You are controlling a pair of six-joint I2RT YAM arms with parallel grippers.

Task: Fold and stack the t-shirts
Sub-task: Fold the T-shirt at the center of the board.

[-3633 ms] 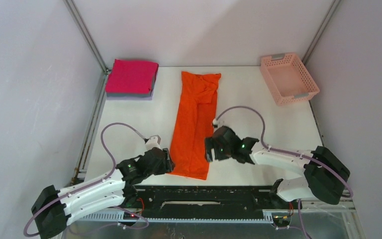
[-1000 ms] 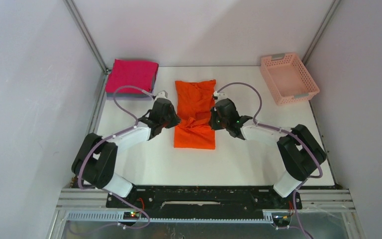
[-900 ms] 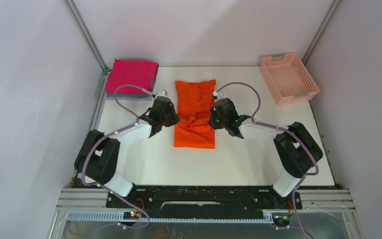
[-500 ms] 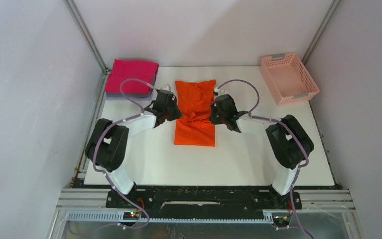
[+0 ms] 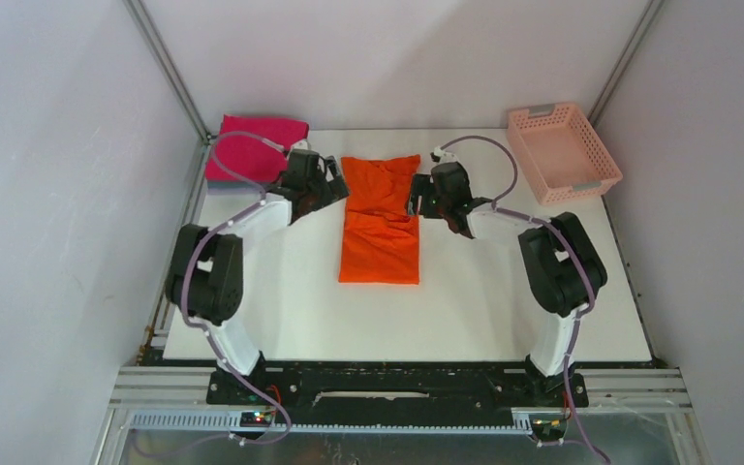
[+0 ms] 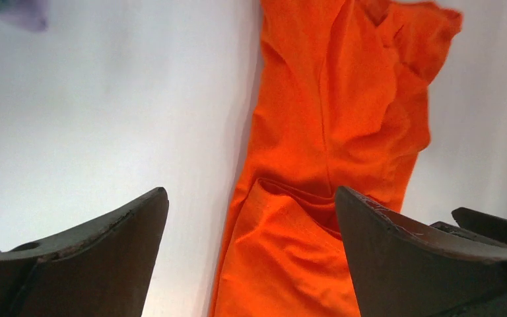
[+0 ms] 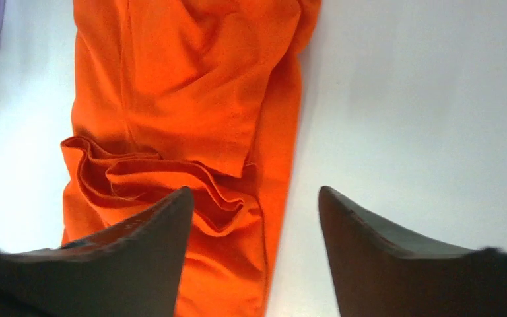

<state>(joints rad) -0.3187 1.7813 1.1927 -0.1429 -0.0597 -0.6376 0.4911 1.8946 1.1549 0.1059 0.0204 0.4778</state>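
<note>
At the far left corner of the bench [image 5: 504, 300], a folded magenta-pink t-shirt [image 5: 252, 143] sits on a grey one [image 6: 20, 14], of which only an edge shows. Just right of that pile the left hand [image 5: 333, 188] hovers beside the left edge of the orange tee [image 5: 380, 242], fingers spread and nothing between them. The tee lies mid-bench as a narrow strip doubled over on itself, with a rumpled ridge marking where the upper layer ends. The right hand [image 5: 413, 200], likewise spread and empty, flanks the tee's right edge. A pale pink basket [image 5: 564, 155] stands at the far right corner. The folding looks well advanced but unfinished. The orange bundle is longer than the pile, so a further fold and the move onto the stack appear to remain.
</note>
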